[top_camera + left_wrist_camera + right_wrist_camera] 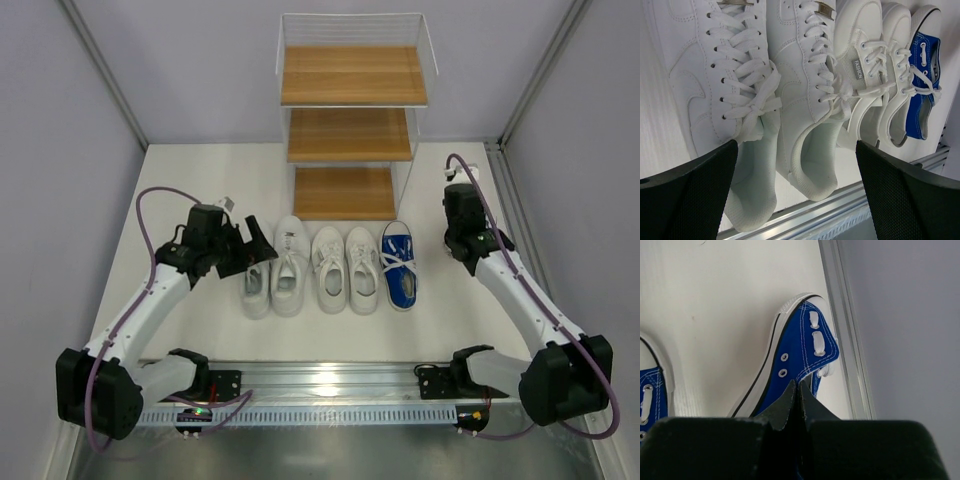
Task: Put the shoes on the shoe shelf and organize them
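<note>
The shoe shelf (352,135) stands empty at the back centre. Five shoes lie in a row before it: two white ones at the left (256,288) (290,268), two more white ones (328,270) (362,270), then a blue shoe (399,268). My left gripper (258,243) is open above the heels of the two leftmost white shoes (725,85) (810,75). My right gripper (462,225) is shut on the collar of the second blue shoe (800,355), which is hidden under the wrist in the top view. The row's blue shoe shows at the left edge (650,390).
An aluminium rail (330,385) runs along the front edge behind the shoe heels (840,210). A metal strip and grey wall (845,330) bound the right side close to the held shoe. Grey walls enclose the table left and right.
</note>
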You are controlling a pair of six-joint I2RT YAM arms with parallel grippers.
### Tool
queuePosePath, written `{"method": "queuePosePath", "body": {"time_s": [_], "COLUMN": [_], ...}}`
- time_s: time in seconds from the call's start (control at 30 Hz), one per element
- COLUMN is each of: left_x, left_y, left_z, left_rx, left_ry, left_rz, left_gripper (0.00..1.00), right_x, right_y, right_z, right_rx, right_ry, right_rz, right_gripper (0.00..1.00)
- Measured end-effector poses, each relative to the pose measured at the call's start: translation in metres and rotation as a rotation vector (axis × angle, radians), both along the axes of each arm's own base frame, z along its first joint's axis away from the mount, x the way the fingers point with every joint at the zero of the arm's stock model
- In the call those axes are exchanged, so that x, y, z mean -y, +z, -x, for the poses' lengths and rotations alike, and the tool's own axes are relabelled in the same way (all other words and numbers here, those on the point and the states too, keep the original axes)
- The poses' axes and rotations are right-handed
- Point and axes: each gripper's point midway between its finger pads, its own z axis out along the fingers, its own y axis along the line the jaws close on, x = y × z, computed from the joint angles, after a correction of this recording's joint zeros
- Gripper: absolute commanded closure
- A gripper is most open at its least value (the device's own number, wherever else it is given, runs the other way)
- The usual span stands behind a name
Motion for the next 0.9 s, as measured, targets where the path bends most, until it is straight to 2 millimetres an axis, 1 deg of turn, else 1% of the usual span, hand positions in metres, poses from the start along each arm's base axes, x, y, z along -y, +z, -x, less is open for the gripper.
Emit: {"method": "queuePosePath", "body": {"time_s": [0.1,0.17,0.23,0.33,0.37,0.47,0.57,0.6,0.67,0.7,0.73,0.8,0.83,0.9], "left_x": [0.001,0.002,0.003,0.005,0.006,0.007,0.007,0.007,0.007,0.007,0.007,0.007,0.007,0.007], "left_y": [0.002,0.003,0.004,0.003,0.002,0.0,-0.001,0.0,0.0,0.0,0.001,0.001,0.001,0.001], "left_z": [-0.002,-0.003,-0.005,-0.006,-0.006,-0.006,-0.006,-0.007,-0.007,-0.007,-0.007,-0.007,-0.007,-0.007], "left_rx": [0.004,0.009,0.017,0.023,0.023,0.029,0.038,0.042,0.049,0.051,0.054,0.056,0.058,0.061], "left_ry": [0.007,0.015,0.023,0.041,0.046,0.067,0.084,0.089,0.102,0.103,0.105,0.106,0.106,0.106], "left_rz": [0.009,0.021,0.032,0.059,0.064,0.089,0.106,0.11,0.122,0.124,0.127,0.128,0.13,0.131], "left_gripper": [0.0,0.0,0.0,0.0,0.01,0.0,0.0,0.0,0.0,0.0,0.0,0.0,0.0,0.0], "right_x": [0.007,0.008,0.005,-0.001,-0.004,-0.011,-0.016,-0.017,-0.018,-0.018,-0.018,-0.018,-0.017,-0.018], "right_y": [-0.006,-0.017,-0.035,-0.063,-0.069,-0.076,-0.078,-0.078,-0.081,-0.083,-0.083,-0.082,-0.08,-0.074], "right_z": [-0.015,-0.026,-0.034,-0.036,-0.036,-0.037,-0.037,-0.037,-0.034,-0.031,-0.029,-0.025,-0.021,-0.013], "right_rx": [-0.014,-0.043,-0.086,-0.153,-0.167,-0.186,-0.19,-0.194,-0.207,-0.214,-0.214,-0.197,-0.173,-0.119], "right_ry": [0.016,0.033,0.069,0.119,0.138,0.174,0.201,0.207,0.205,0.194,0.177,0.132,0.1,0.054], "right_rz": [0.041,0.072,0.094,0.097,0.091,0.077,0.067,0.065,0.055,0.05,0.043,0.011,-0.016,-0.049], "right_gripper": [0.96,0.96,0.96,0.96,0.96,0.96,0.96,0.86,0.61,0.61,0.5,0.43,0.38,0.34]}}
